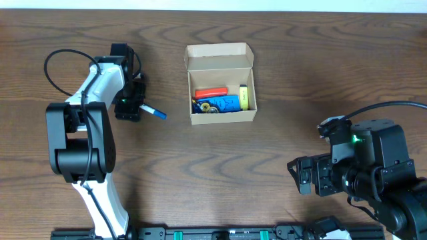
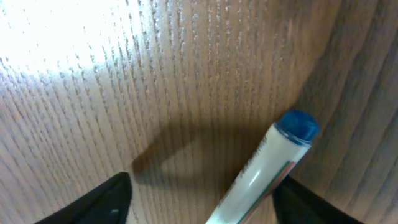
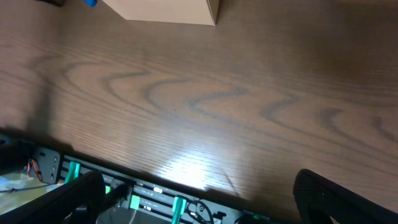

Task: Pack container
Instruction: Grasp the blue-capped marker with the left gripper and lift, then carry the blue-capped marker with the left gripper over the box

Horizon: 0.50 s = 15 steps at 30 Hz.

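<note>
Straddles white blue-capped plastic marker point(image 2: 264, 171) with left jaws spread | holds right jaws spread, empty, over brown wooden surface point(image 3: 217, 99) | shows open tan cardboard box point(image 1: 223, 117) between them.

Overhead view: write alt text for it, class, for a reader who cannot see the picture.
An open tan cardboard container sits at the top centre of the wooden table, holding orange, blue and yellow items. To its left, the left arm's fingers are at a blue-capped marker; the right arm sits at bottom right, away from the container.
</note>
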Available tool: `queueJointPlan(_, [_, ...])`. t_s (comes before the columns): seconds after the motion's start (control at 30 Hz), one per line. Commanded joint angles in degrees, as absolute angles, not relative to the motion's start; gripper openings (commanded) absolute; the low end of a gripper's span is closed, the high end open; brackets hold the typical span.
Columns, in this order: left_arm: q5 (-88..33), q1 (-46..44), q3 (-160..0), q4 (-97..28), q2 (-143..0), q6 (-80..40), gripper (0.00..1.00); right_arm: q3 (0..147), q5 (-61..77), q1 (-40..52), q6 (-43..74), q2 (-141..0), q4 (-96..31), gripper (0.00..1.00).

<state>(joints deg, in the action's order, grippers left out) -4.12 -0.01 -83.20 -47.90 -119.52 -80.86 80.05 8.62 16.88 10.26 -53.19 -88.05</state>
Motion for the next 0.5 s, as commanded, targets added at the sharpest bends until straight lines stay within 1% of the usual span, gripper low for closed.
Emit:
queueJointPlan(0.0, [-2.8,0.4,-84.2,-48.1,-120.7,-80.5,0.64,80.0,9.1,16.4,10.9,-53.3,-88.1,0.99])
queueJointPlan(0.1, [-2.5,0.4,-84.2,-48.0,-120.7,-80.1,0.55,80.0,9.1,16.4,10.9,-53.3,-88.1,0.99])
queueJointPlan(0.3, [-2.3,0.4,-84.2,-48.0,-120.7,-79.0,0.33,80.0,9.1,16.4,10.9,-53.3,-88.1,0.99])
queueJointPlan(0.33, [-2.3,0.4,-84.2,-47.9,-120.7,-78.2,0.28,80.0,9.1,16.4,10.9,-53.3,-88.1,0.99])
queueJointPlan(0.47, [-2.4,0.4,-84.2,-48.0,-120.6,-75.8,0.14,80.0,9.1,16.4,10.9,-53.3,-88.1,0.99])
